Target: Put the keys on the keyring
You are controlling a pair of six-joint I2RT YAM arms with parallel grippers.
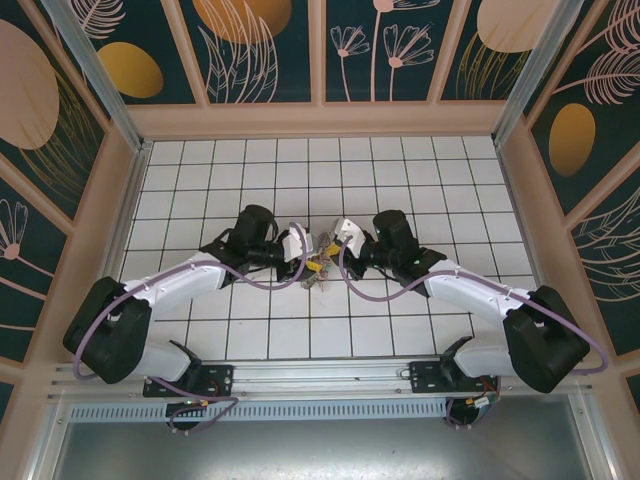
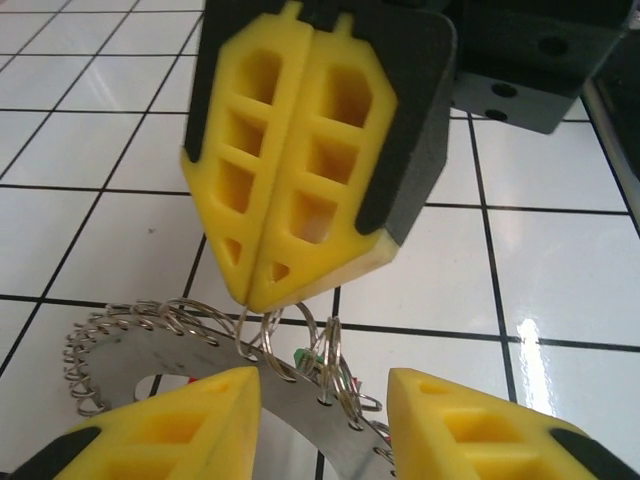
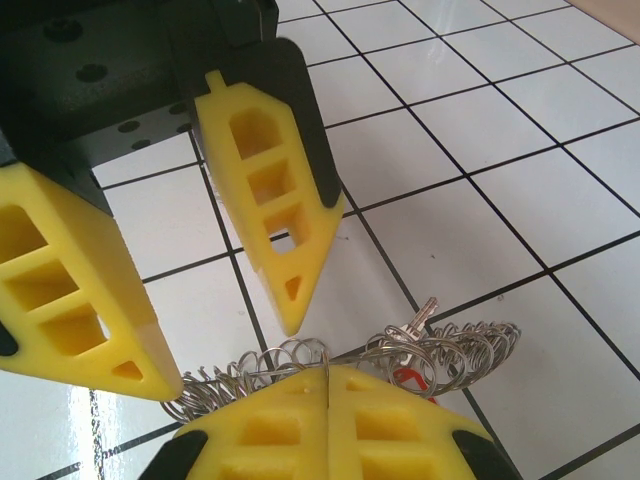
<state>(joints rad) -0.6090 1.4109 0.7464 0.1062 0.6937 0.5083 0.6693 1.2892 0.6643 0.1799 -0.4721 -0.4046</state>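
top view: both arms reach in to the middle of the tiled table (image 1: 400,180). left gripper (image 1: 304,262) and right gripper (image 1: 331,254) sit nearly nose to nose at a small glinting bunch, the keyring (image 1: 318,274). too small here to sort keys from ring.

left wrist view: left gripper (image 2: 322,385) is open, its yellow fingers (image 2: 200,425) well apart on either side of the ring's near rim; cannot tell if they touch it. keyring (image 2: 140,350) is held up off the tiles, a thin metal band fringed with small wire loops (image 2: 110,325). right gripper (image 2: 262,292) comes in from above, jaws pressed together, tip on one loop and seemingly pinching it. specks of red and green among the loops are the keys (image 2: 300,357), likely hanging there (can't count them).

right wrist view: right gripper (image 3: 328,380) is closed right at the loops (image 3: 460,345), left gripper (image 3: 220,355) open opposite. one of the keys (image 3: 422,312) pokes up through the wire, a red tag (image 3: 405,377) beside it.

handling, my read: the band is stiff, thin, light and held up by a loop, so it should swing if nudged. the loops are springy wire and may bend or slip from foam pads. steady the ring across the flat band; take a key by its head or tag.
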